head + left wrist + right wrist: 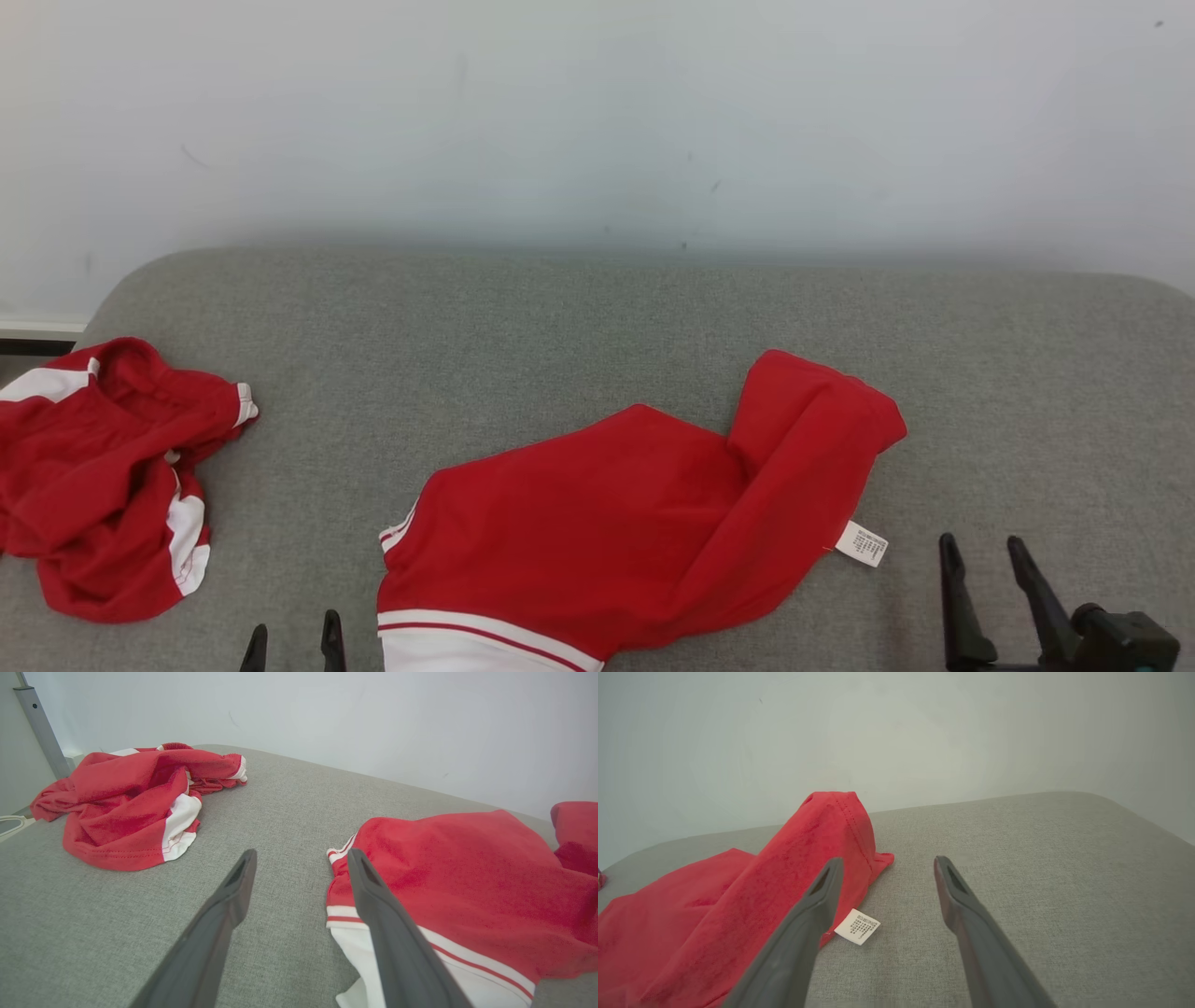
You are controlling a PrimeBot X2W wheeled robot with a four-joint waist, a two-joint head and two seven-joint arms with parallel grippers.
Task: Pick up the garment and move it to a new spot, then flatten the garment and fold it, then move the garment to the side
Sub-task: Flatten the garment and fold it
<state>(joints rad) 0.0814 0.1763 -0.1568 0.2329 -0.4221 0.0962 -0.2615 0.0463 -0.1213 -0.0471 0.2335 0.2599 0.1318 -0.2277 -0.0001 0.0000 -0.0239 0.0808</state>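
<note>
- The garment (635, 523) lies on the padded surface (579, 327), between the left gripper (293, 623) and the right gripper (981, 540).
- Its label (861, 544) lies just left of the right jaws.
- A crumpled garment (103, 476) lies well apart, left of the left jaws.

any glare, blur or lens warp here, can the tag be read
Head view: soft even light, no glare, a dim shadow band along the wall above the grey surface; the tag print is too small to read. Left wrist view: wide-angle stretch makes the left gripper loom large; garment weave sharp. Right wrist view: same stretch on the right gripper; nothing motion-blurred.
</note>
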